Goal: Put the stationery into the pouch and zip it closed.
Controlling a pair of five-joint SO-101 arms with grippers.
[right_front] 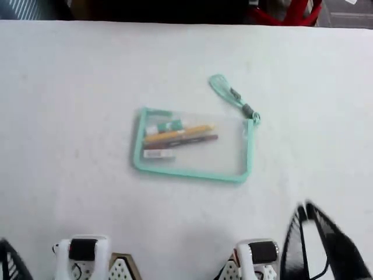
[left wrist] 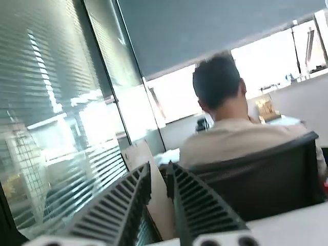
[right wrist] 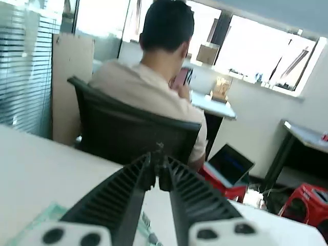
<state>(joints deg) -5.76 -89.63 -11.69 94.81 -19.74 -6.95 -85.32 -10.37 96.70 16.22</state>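
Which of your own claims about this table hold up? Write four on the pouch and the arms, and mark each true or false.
1. Pens lie inside the pouch. True.
2. The pouch's strap lies on the table, stretched out from one corner. True.
3. The right arm holds the pouch. False: its jaws are shut on nothing, apart from the pouch.
4. The pouch sits at the table's far edge. False: it lies near the middle.
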